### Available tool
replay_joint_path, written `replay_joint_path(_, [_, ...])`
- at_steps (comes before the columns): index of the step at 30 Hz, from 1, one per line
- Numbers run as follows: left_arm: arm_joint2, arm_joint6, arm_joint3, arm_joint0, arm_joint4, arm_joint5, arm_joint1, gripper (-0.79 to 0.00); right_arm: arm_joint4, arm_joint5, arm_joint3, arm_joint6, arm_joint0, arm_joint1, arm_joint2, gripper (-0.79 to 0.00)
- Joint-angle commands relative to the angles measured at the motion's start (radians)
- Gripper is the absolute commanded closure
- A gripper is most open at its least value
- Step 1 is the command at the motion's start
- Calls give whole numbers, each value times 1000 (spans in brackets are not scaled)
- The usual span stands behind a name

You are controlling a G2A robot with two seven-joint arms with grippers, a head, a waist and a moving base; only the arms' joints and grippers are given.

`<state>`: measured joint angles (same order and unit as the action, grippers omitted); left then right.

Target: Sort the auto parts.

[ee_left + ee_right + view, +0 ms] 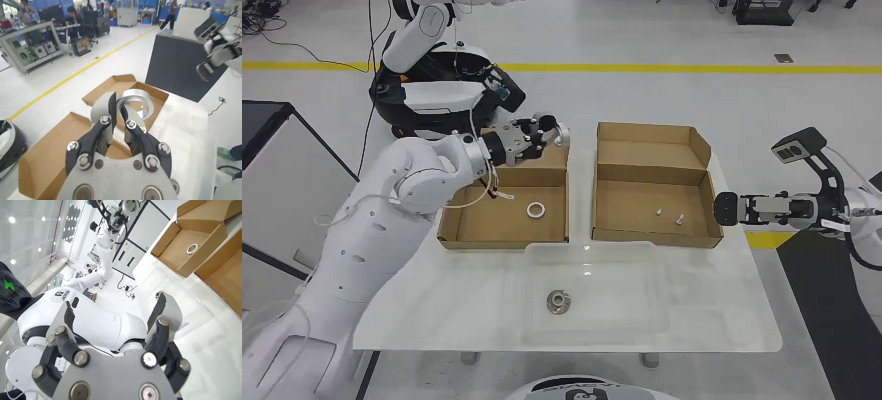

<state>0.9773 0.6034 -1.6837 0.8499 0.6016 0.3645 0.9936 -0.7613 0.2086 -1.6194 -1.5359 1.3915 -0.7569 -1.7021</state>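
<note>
- Left wrist view: the left jaws are nearly closed, pinching the ring by its wall. One finger goes through the hole and one sits outside, and the ring sticks out past the tips, tilted.
- So narrow a hold on smooth metal looks likely to let the ring pivot or slip if the arm swings or stops sharply.
- Top view puts the ring raised over the far corner of the left box, close to the gap beside the right box. Released there, it may strike the cardboard rim and bounce out behind or between the boxes.
- A second ring lies on the left box's floor, so that box seems the proper one. If the ring drifted over the right box, which holds two small parts, it would be mis-sorted.
- Dropped from height, it may land on the second ring and skip.
- Right jaws are wide open and empty, held well above the right box's height. A sideways move at this height would clear the box.
- One loose part lies on the counter, well apart from both arms.
</note>
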Motion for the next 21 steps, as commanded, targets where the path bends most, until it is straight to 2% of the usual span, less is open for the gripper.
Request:
replay_joint_path(1, [-16, 43, 8, -4, 28, -32, 3, 0, 0, 0, 0, 0, 0, 0, 0, -785])
replay_joint_path(8, [-74, 175, 55, -2, 147, -98, 11, 0, 0, 0, 0, 0, 0, 0, 0, -785])
replay_joint_path(15, [-146, 312, 136, -39, 262, -65, 24, 0, 0, 0, 0, 0, 0, 0, 0, -785])
replay_joint_path(21, [-220, 341, 207, -86, 296, -62, 55, 0, 0, 0, 0, 0, 0, 0, 0, -785])
